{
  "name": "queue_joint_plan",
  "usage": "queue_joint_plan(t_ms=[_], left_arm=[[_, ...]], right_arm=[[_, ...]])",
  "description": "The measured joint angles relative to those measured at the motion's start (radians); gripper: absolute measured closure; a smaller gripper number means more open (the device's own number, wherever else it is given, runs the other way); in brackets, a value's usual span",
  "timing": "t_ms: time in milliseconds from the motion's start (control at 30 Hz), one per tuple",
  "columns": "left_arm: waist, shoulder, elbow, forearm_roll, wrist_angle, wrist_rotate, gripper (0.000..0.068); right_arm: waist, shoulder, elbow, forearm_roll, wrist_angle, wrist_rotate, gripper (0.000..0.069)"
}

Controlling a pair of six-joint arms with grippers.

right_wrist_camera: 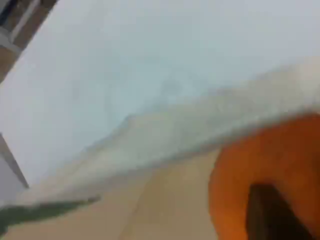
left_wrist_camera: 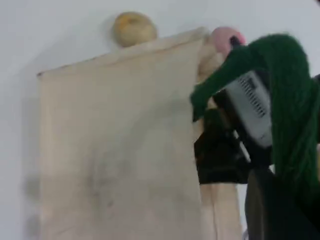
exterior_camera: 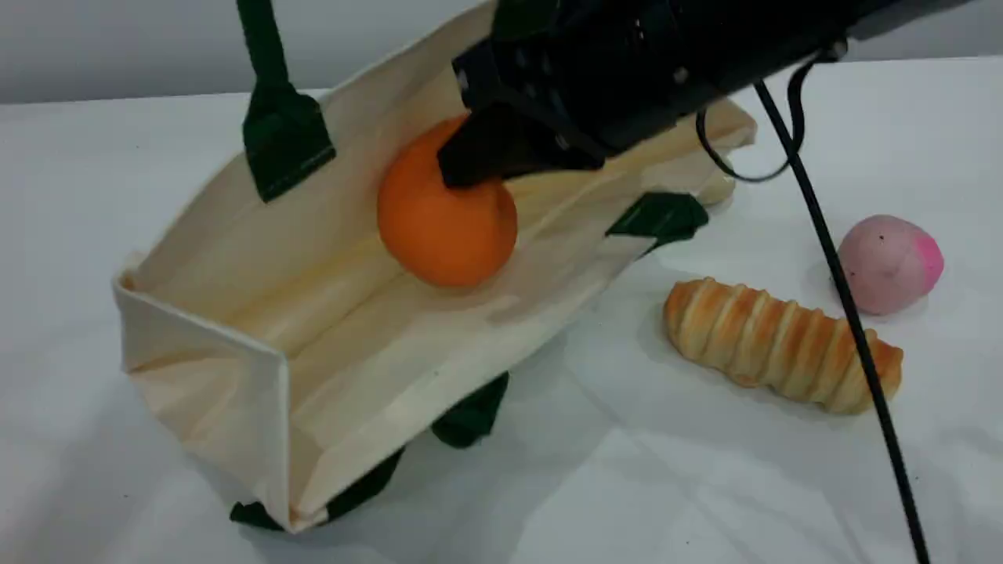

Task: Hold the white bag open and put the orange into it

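The white bag (exterior_camera: 235, 258) lies on the table with its mouth open toward the camera. Its dark green handle (exterior_camera: 270, 94) is pulled up and leaves the scene view at the top. In the left wrist view my left gripper (left_wrist_camera: 260, 150) is shut on that green handle (left_wrist_camera: 280, 75), beside the bag's cream side (left_wrist_camera: 115, 150). The orange (exterior_camera: 443, 215) hangs inside the bag's mouth, just above the lower wall, with my right gripper (exterior_camera: 470, 171) shut on its top. The right wrist view shows the orange (right_wrist_camera: 260, 170) up close with one dark fingertip (right_wrist_camera: 270, 215) on it.
A striped bread roll (exterior_camera: 780, 345) and a pink ball (exterior_camera: 889, 262) lie on the white table to the right of the bag. A black cable (exterior_camera: 846, 298) slants across them. A tan potato (left_wrist_camera: 134, 28) sits beyond the bag's far end.
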Motion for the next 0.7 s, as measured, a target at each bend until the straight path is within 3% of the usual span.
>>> queue_joint_plan(t_ms=[100, 200, 433, 533, 700], left_arm=[[0.0, 0.0, 0.0, -0.004, -0.001, 0.0, 0.0614], [0.0, 0.0, 0.0, -0.004, -0.001, 0.0, 0.0614], [0.0, 0.0, 0.0, -0.001, 0.0, 0.001, 0.0614], [0.0, 0.001, 0.0, 0.001, -0.003, 0.001, 0.0614], [0.0, 0.001, 0.0, 0.03, -0.015, 0.0, 0.0614]], right_arm=[[0.0, 0.0, -0.002, -0.001, 0.002, 0.0, 0.061], [0.0, -0.001, -0.002, 0.0, 0.004, 0.0, 0.0533], [0.0, -0.012, -0.002, 0.0, 0.083, 0.001, 0.0204], [0.0, -0.046, -0.001, 0.0, 0.075, 0.001, 0.0163], [-0.038, -0.153, -0.001, -0.086, 0.031, 0.009, 0.0183]])
